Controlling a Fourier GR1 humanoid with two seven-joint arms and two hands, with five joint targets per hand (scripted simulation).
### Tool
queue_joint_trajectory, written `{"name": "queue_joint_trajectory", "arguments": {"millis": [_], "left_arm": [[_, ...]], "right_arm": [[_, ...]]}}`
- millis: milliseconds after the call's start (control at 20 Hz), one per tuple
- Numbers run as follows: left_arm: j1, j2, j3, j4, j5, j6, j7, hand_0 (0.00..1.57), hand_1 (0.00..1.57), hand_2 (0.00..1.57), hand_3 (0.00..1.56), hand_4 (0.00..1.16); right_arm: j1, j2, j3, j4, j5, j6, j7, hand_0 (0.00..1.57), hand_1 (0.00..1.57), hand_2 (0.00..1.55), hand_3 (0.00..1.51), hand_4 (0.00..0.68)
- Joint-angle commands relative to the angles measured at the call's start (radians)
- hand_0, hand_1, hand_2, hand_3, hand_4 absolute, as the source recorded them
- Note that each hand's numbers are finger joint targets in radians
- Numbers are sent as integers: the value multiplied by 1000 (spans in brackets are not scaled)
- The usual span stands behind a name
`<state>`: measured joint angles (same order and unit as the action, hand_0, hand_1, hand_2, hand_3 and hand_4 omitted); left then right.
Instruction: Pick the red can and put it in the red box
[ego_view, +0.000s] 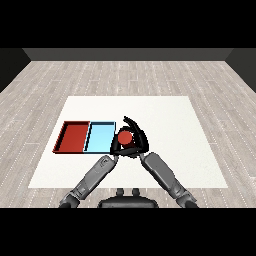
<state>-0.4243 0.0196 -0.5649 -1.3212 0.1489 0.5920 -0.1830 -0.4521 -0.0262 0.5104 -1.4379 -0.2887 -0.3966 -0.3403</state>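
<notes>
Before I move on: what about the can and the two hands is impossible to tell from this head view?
- Red can: its lower part and its contact with the table are hidden by the hands.
- Left hand: tucked below the can, finger pose unreadable.
- Right hand: curls round the can; contact on the far side is hidden.

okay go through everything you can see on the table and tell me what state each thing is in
red can: upright on the table, just right of the light blue tray, in no tray.
right hand: curled round the can.
left hand: beside the can, fingers hidden.
red tray: nothing in it.
light blue tray: nothing in it.
</notes>
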Motion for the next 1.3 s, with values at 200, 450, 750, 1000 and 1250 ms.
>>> {"name": "queue_joint_trajectory", "arguments": {"millis": [200,450,750,1000,1250], "left_arm": [[45,-19,10,-48,-55,-19,66,1571,1571,1571,1479,1145],[78,-19,76,38,-1,-84,-42,1571,1571,1571,1484,1126],[64,28,135,-34,-35,-93,27,1571,1571,1567,1465,1129],[91,136,190,-117,-53,-132,58,1571,1571,1571,1463,1125],[107,208,257,-143,-90,-139,89,1571,1571,1557,1458,1112]], "right_arm": [[7,-41,-114,-115,74,17,84,0,0,0,0,0],[26,-88,-187,-258,56,52,99,0,0,0,0,0],[116,-173,-314,-442,26,48,175,0,0,0,0,0],[221,-143,-399,-288,-26,121,14,0,0,0,0,0],[269,-203,-469,-264,-37,169,43,0,0,0,0,0]]}}
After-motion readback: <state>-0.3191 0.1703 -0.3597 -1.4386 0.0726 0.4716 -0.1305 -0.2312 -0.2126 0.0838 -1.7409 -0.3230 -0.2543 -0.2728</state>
